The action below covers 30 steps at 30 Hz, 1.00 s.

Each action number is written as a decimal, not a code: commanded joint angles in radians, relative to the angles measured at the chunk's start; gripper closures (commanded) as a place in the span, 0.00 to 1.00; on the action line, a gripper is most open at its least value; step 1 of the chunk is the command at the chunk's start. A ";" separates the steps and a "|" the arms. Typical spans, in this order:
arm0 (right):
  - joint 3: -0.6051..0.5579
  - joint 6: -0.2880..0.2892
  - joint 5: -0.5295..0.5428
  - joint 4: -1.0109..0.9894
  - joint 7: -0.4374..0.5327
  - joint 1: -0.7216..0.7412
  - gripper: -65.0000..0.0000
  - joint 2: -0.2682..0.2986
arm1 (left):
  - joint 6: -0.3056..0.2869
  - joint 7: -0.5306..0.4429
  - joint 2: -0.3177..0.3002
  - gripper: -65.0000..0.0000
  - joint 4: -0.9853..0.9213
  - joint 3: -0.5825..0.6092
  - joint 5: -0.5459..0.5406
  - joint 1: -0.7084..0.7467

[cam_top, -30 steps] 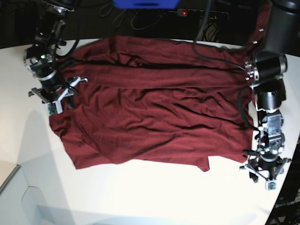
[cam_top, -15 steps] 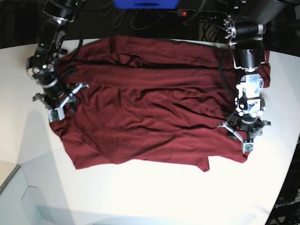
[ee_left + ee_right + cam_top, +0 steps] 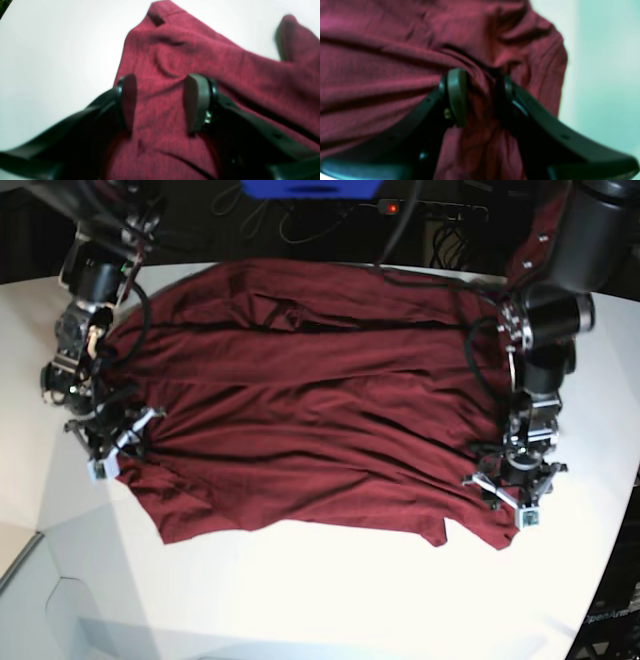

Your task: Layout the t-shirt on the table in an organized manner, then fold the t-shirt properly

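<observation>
Left wrist view: The left tool (image 3: 160, 102) stood with its two pads well apart, straddling a flat corner of the shirt (image 3: 190, 65). No cloth was pinched between them. White bench (image 3: 55, 50) showed beyond the corner.

Right wrist view: The right tool (image 3: 480, 97) was part open over a bunched ridge of the shirt (image 3: 395, 50), with no cloth gripped tight between its pads. The picture was blurred and tinted green at the right.

Base view: The shirt (image 3: 320, 400) lay spread and wrinkled across the bench (image 3: 330, 590). The left tool (image 3: 515, 495) sat at its right edge and the right tool (image 3: 105, 445) at its left edge.

Step in hand: Laying out still looked unfinished; folding had not begun.

Next move: Both tools would probably need to close on the shirt, so both sides could be drawn taut and smoothed.

Hard to make out: Sleeves and collar could not be told apart among the creases. Both wrist pictures were soft. Arm bodies and cables covered parts of both shirt edges.
</observation>
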 commanded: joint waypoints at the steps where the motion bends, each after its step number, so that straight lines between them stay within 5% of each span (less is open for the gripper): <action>1: 0.001 -0.001 -0.016 -0.015 -0.016 0.026 0.68 0.021 | 0.003 0.018 -0.010 0.52 -0.001 0.001 0.010 -0.037; 11: 0.003 -0.002 -0.016 -0.087 0.157 0.128 0.68 0.036 | 0.006 0.013 -0.056 0.52 -0.001 0.000 0.004 -0.149; 16: 0.003 -0.002 -0.016 0.014 0.160 0.122 0.68 0.018 | 0.000 0.028 -0.079 0.52 0.083 -0.005 0.000 -0.158; 21: 0.003 -0.002 -0.016 0.211 0.157 0.009 0.68 -0.008 | -0.002 0.199 -0.074 0.52 0.254 -0.007 -0.033 -0.060; 30: 0.012 -0.002 -0.010 0.490 0.062 -0.249 0.68 -0.087 | -0.002 0.573 -0.077 0.52 0.818 -0.005 -0.364 0.277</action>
